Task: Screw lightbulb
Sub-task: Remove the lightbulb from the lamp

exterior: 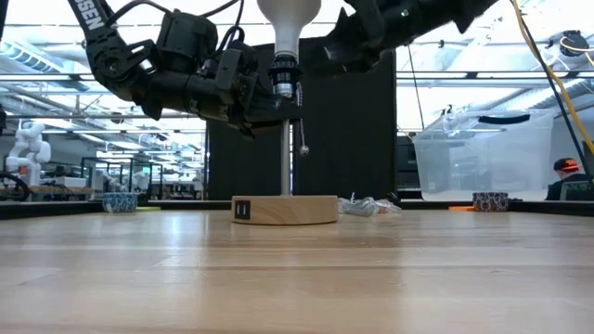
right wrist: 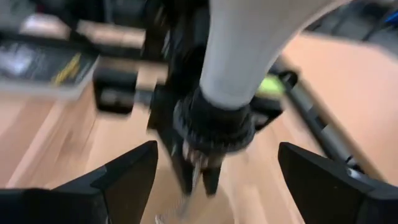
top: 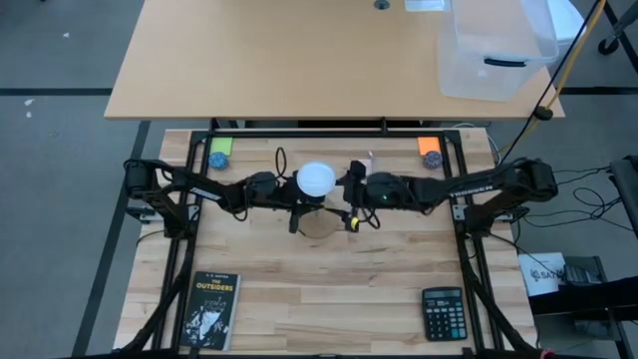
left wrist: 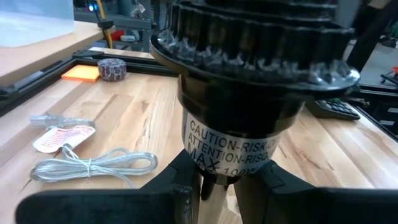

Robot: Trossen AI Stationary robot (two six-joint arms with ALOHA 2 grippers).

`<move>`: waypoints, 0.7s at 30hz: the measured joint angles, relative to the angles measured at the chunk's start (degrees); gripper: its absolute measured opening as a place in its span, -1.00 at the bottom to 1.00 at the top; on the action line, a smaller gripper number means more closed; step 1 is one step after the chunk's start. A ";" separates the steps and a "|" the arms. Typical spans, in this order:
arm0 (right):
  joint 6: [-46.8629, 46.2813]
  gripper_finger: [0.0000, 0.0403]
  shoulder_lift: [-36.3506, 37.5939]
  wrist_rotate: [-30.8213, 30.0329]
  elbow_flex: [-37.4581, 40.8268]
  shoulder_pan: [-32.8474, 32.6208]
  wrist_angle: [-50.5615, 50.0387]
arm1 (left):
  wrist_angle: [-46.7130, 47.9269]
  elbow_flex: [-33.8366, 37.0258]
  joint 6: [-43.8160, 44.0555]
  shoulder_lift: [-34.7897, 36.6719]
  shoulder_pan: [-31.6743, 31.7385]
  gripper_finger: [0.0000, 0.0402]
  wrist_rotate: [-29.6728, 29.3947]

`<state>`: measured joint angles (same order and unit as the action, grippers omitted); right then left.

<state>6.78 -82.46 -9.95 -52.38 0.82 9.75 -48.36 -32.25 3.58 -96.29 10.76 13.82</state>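
Lightbulb [top: 317,179]: white frosted globe, neck down, seated in black socket [exterior: 283,76] at top of lamp stand, mid-table; upright in low view, globe cut off by frame top

Lamp stand: thin metal post [exterior: 285,158] rising from round wooden base [exterior: 284,210], black switch on base front; pull chain hangs beside post

Left gripper [exterior: 264,111]: reaches in from left at socket height, fingers clamped on stand's stem just under socket; wrist view shows caution-label socket [left wrist: 236,134] right above the two dark fingers [left wrist: 180,186]

Right gripper [right wrist: 217,168]: comes in from right, fingers [right wrist: 124,174] spread wide apart, one each side of bulb neck and socket, not touching either; holds nothing

Other items on table:
- book [top: 210,310], dark cover, near front left corner
- calculator [top: 443,313], front right
- green pad w/ small bowl [top: 219,157], back left
- orange pad w/ small bowl [top: 431,157], back right
- coiled clear cable [left wrist: 87,167] w/ tag, lying flat behind stand

Beyond table: second tan table with clear plastic bin [top: 495,50]
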 joint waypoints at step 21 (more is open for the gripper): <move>-2.52 0.61 -10.54 -14.04 4.30 -4.32 43.89 | -0.64 0.07 2.38 -0.02 -0.02 -0.65 -3.79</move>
<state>4.26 -93.00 -23.99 -48.07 -3.51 53.64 -49.00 -32.18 5.96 -96.31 10.74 10.03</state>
